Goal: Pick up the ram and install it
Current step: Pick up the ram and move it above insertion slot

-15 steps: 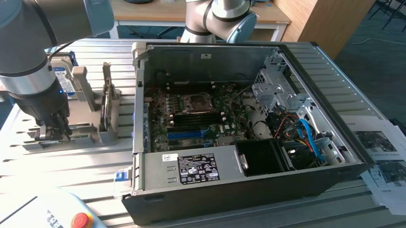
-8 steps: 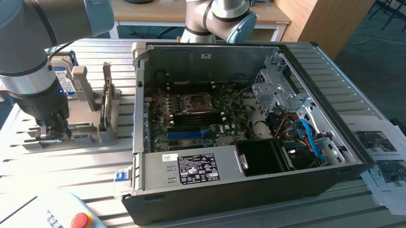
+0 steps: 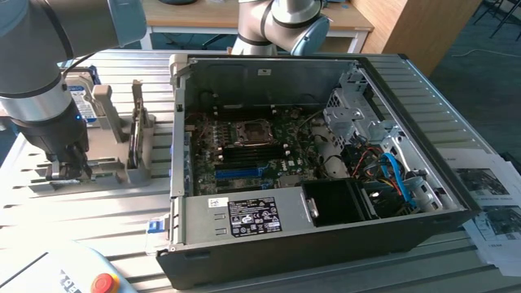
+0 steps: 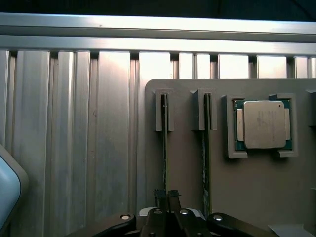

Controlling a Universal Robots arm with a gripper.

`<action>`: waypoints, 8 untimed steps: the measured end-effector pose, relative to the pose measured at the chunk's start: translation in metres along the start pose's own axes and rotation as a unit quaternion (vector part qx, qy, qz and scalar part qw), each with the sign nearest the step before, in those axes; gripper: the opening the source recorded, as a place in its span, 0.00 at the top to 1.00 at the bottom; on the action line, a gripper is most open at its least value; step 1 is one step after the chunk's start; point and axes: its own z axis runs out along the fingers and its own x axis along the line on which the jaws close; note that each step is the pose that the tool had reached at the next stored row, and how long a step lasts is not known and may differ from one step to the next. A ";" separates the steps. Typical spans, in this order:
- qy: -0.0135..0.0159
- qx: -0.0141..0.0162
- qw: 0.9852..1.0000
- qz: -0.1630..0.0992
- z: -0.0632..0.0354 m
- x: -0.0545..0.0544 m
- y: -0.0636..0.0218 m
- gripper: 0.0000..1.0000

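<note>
Two thin sticks stand on edge in narrow slots of a gray holder (image 4: 187,168) under the wrist camera, side by side but apart. The ram (image 4: 164,143) is the one whose edge runs straight in between the fingers (image 4: 174,197); the other stick (image 4: 206,148) passes just beside them, outside the grip. The fingers are clenched on the ram, one against each face of the board, with nothing between them but its thin edge. A square processor (image 4: 264,124) lies flat in its own bracketed recess of the same holder, beyond the other stick from the ram. In the exterior view the arm (image 3: 41,91) comes down along the left of the frame and meets the holder in the lower left, on the ribbed metal bench (image 3: 122,207). A hard drive (image 3: 82,101) with a blue-white label stands upright at the holder's far end, partly behind the arm, and a dark expansion card (image 3: 140,128) stands on edge between the arm and the computer case (image 3: 326,250). The case lies open in the middle of the frame with its motherboard (image 3: 244,152) exposed, well apart from the ram.
</note>
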 end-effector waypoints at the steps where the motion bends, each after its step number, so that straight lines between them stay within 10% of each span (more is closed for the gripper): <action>1: 0.000 0.000 1.000 0.000 0.0000 0.000 0.0000 0.88; 8: 0.000 0.000 1.000 0.000 -0.0012 0.000 0.0000 0.88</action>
